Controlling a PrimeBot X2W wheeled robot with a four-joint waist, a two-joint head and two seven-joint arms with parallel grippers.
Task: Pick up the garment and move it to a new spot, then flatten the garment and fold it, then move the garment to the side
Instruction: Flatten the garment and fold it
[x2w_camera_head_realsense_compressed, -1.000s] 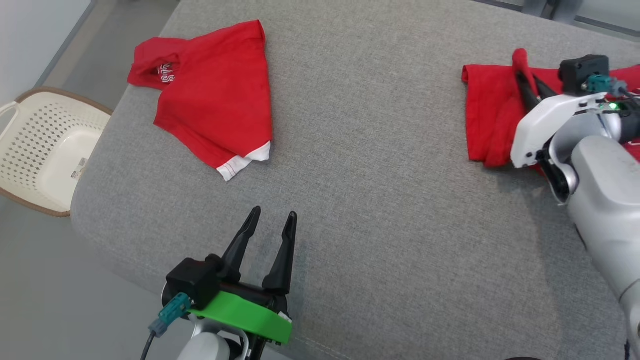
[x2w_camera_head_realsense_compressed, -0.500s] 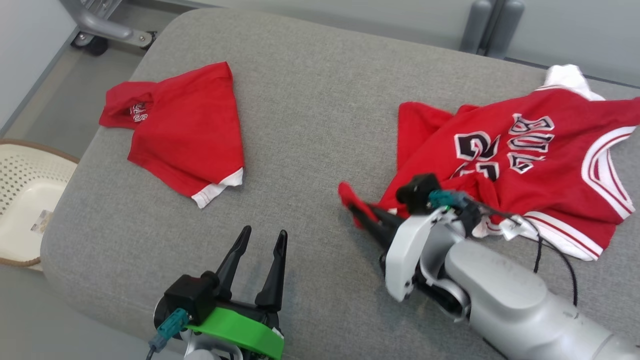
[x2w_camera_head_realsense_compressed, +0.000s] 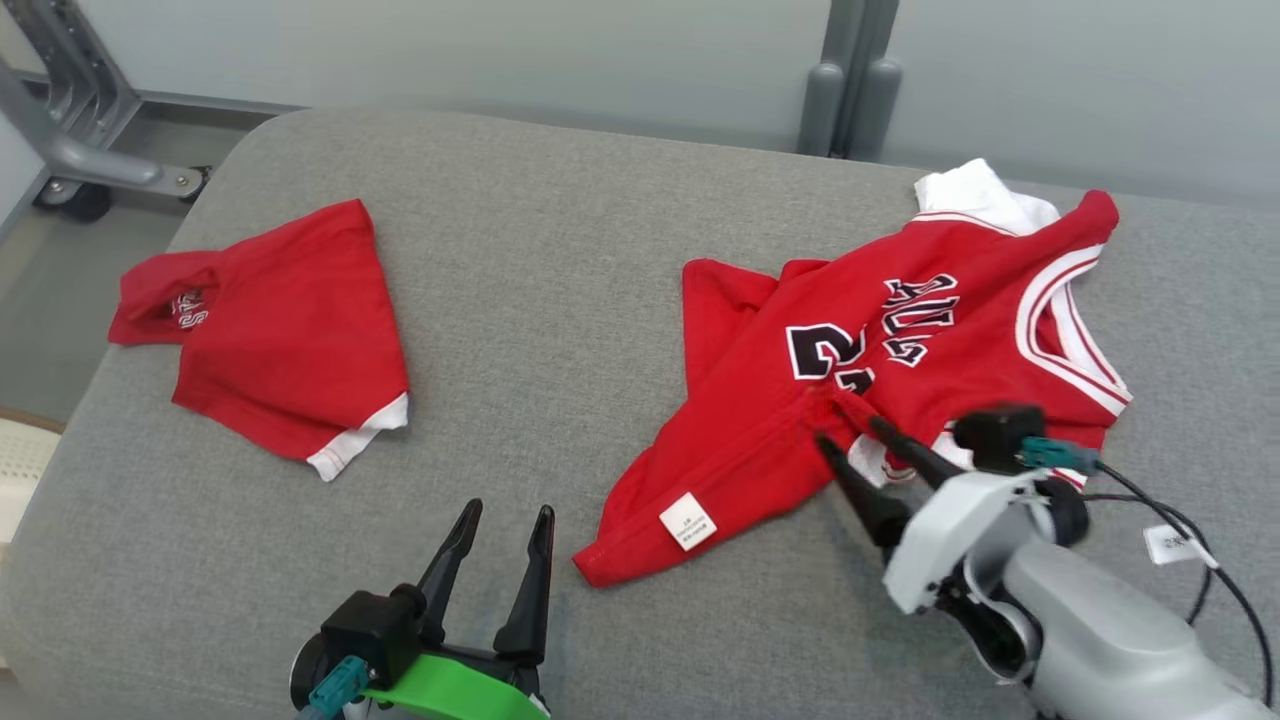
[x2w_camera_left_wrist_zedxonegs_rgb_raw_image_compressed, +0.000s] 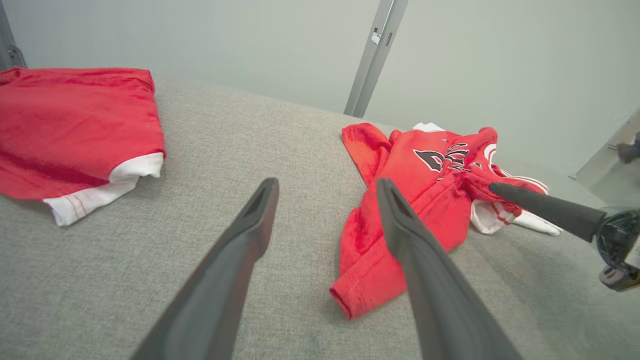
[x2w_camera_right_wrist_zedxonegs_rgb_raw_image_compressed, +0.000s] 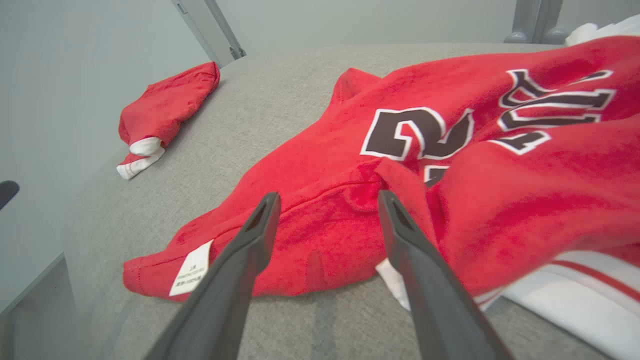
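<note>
The garment, a red jersey (x2w_camera_head_realsense_compressed: 880, 350) with black numerals and white trim, lies crumpled on the grey cushion (x2w_camera_head_realsense_compressed: 560, 250), right of centre. My right gripper (x2w_camera_head_realsense_compressed: 850, 432) is open at the jersey's near edge, its fingers apart on either side of a small raised fold. In the right wrist view the gripper (x2w_camera_right_wrist_zedxonegs_rgb_raw_image_compressed: 325, 197) stands over the red cloth (x2w_camera_right_wrist_zedxonegs_rgb_raw_image_compressed: 450, 150), with a white label at the hem. My left gripper (x2w_camera_head_realsense_compressed: 505, 515) is open over bare cushion, left of the jersey's hem. The left wrist view shows that gripper (x2w_camera_left_wrist_zedxonegs_rgb_raw_image_compressed: 327, 185) and the jersey (x2w_camera_left_wrist_zedxonegs_rgb_raw_image_compressed: 400, 200) to its right.
A second red garment (x2w_camera_head_realsense_compressed: 270, 340), folded with a white hem, lies at the cushion's left; it also shows as the folded garment (x2w_camera_left_wrist_zedxonegs_rgb_raw_image_compressed: 75, 125) and the folded garment (x2w_camera_right_wrist_zedxonegs_rgb_raw_image_compressed: 165, 105). A metal frame (x2w_camera_head_realsense_compressed: 70, 150) and a grey post (x2w_camera_head_realsense_compressed: 850, 90) stand behind. A black cable (x2w_camera_head_realsense_compressed: 1190, 540) trails from my right wrist.
My right gripper dragged the jersey toward the cushion's middle, then opened and let the cloth go. The head camera has shifted. My left gripper stays open and moves slightly.
</note>
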